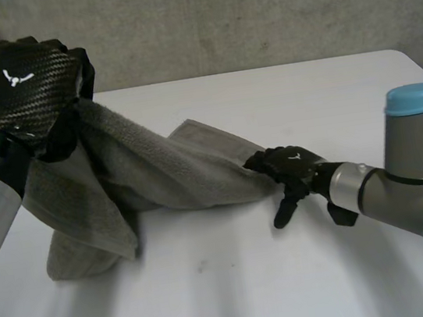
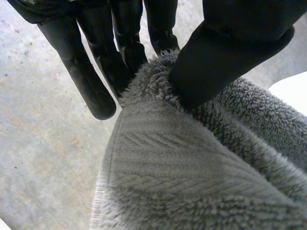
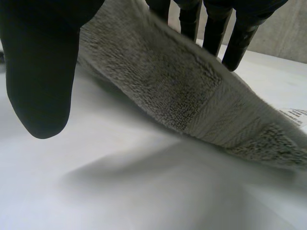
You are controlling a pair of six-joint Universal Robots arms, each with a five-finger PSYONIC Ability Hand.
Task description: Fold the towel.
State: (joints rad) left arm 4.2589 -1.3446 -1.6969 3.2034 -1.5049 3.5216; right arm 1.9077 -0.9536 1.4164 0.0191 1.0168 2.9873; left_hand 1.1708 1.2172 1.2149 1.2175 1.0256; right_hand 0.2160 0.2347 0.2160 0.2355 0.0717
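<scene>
Left hand (image 1: 23, 82) raised, pinching towel (image 1: 173, 168) edge. Right hand (image 1: 287, 165) at opposite end, low over desk (image 1: 291, 273); hold unclear. Risk: that end slips free, skewing fold.

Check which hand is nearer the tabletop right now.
Right. The right hand holds one towel end low, just off the table. The left hand is raised well above it, pinching the towel's other end between thumb and fingers.

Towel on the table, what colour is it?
The towel is plain grey, clearest in the left wrist view.
</scene>
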